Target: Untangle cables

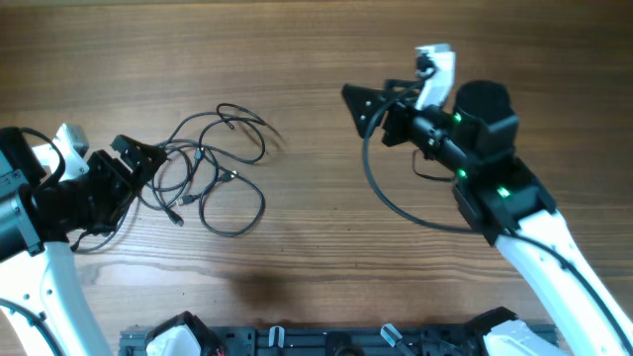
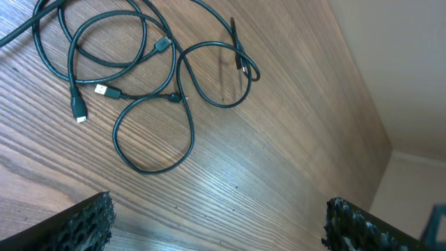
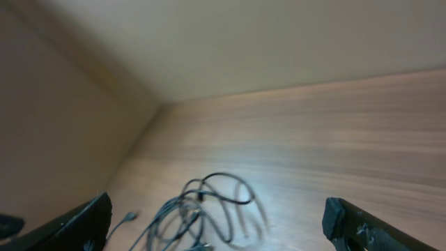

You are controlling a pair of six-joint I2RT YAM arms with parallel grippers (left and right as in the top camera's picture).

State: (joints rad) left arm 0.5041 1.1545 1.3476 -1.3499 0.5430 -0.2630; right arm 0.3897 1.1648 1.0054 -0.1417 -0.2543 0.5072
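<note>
Cables (image 1: pixel 210 170) sprawl in loose loops at 9 o'clock, with left gripper (image 1: pixel 136 163) and right gripper (image 1: pixel 360 109) both gaping wide, empty.

Your left arm (image 1: pixel 49 282) and right arm (image 1: pixel 539 237) have white links and black wrists. The right one carries green lights (image 1: pixel 501 193) and a thick black cable (image 1: pixel 379 195). On left hand (image 1: pixel 146 163) and right hand (image 1: pixel 361 111): black, textured fingers (image 2: pixel 87 223).

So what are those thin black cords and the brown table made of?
The thin black cords look like rubber or plastic sheathing, slightly glossy, bending in soft loops. Their plug tips look metallic. The brown table shows wood grain, possibly laminate.
</note>
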